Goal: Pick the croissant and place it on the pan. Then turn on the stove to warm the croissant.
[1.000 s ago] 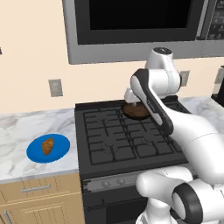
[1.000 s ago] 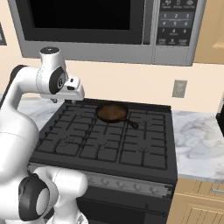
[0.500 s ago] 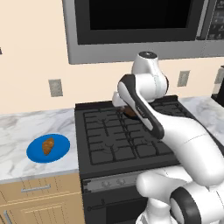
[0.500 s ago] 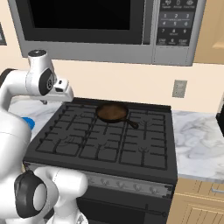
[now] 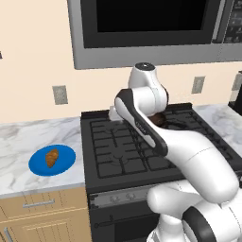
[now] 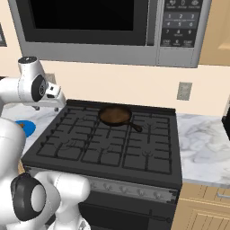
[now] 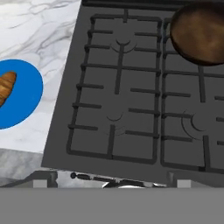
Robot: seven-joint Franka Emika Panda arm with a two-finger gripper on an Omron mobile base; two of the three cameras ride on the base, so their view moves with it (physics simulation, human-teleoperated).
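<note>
You are on the reach step: the small golden-brown croissant [image 7: 5,87] lies at the centre of the flat blue plate [image 7: 26,100]. The gripper [image 5: 115,113] is spread. Next, swing left over the pastry and descend.

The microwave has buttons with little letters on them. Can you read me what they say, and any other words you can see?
Microwave keypad: numbers 1 to 9 on the buttons; the little words above them are too small and blurred to read.
Stove, its knob strip, the pan and the blue plate: no words or numbers to be seen.
</note>
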